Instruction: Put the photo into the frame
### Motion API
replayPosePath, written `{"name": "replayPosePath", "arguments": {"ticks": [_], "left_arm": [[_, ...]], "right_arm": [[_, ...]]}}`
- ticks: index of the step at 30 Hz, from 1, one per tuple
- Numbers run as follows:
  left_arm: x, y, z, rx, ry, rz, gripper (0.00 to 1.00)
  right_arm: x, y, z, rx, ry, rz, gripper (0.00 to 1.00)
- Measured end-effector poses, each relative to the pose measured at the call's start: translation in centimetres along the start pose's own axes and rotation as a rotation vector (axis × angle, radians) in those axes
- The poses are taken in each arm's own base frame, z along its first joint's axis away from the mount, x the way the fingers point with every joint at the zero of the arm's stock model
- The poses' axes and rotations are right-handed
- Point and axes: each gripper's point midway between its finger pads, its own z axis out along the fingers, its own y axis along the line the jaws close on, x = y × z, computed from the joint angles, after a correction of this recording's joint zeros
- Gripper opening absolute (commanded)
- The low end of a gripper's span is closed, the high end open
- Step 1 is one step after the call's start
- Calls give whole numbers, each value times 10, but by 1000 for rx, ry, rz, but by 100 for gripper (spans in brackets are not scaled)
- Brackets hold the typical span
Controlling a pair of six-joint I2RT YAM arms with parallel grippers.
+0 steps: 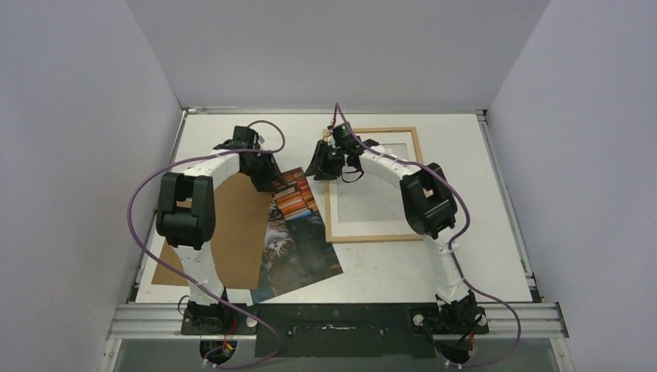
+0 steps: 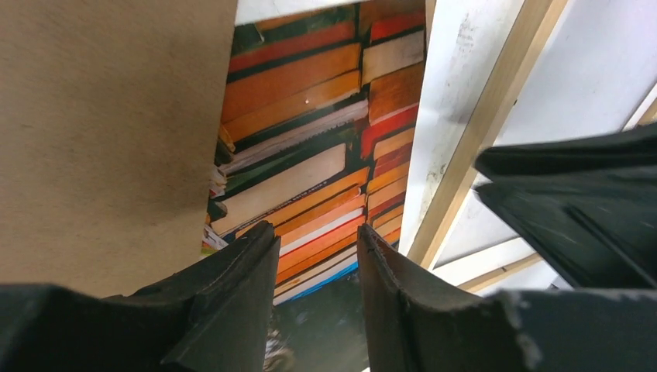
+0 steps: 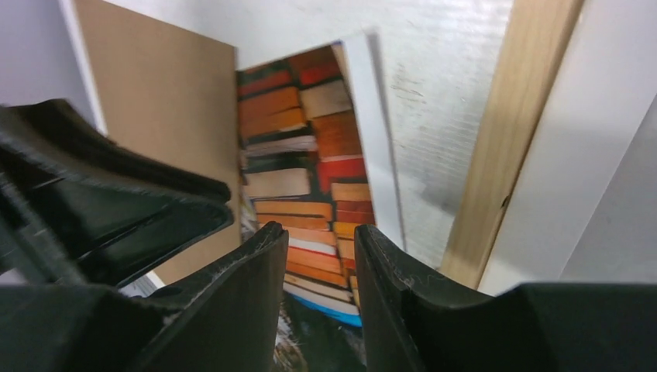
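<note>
1 photo (image 1: 299,240) lies beside frame (image 1: 374,239).

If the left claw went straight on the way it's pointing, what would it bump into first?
Most likely the photo. The left claw points down at its stacked-books end, between the brown backing board and the frame. How far above the photo it is, the pictures don't make clear.

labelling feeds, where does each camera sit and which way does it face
Top external: above and behind the bases, looking down on the table; both arms show.
Left wrist: on that wrist, looking down past the left gripper at the photo.
Right wrist: on that wrist, looking down past the right gripper.
Shared: both wrist views show the photo and frame.
</note>
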Motion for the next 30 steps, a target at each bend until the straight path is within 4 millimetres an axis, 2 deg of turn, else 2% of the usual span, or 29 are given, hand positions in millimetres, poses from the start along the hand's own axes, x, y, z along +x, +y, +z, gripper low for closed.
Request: {"name": "replayPosePath", "arguments": {"ticks": [3, 6, 12, 18, 25, 30], "left_arm": [[9, 1, 5, 19, 22, -17, 37], [16, -2, 8, 45, 42, -31, 37], [13, -32, 7, 210, 43, 1, 37], [19, -44, 8, 268, 60, 18, 36], [30, -37, 12, 258, 89, 5, 36], [41, -37, 14, 252, 115, 28, 36]], "right_arm": [[18, -17, 17, 49, 61, 25, 40], [27, -29, 21, 95, 96, 37, 41], [21, -34, 21, 150, 120, -20, 42], [22, -58, 10, 280, 134, -97, 43], [20, -78, -6, 400, 130, -166, 52], [30, -90, -22, 451, 156, -200, 59]]}}
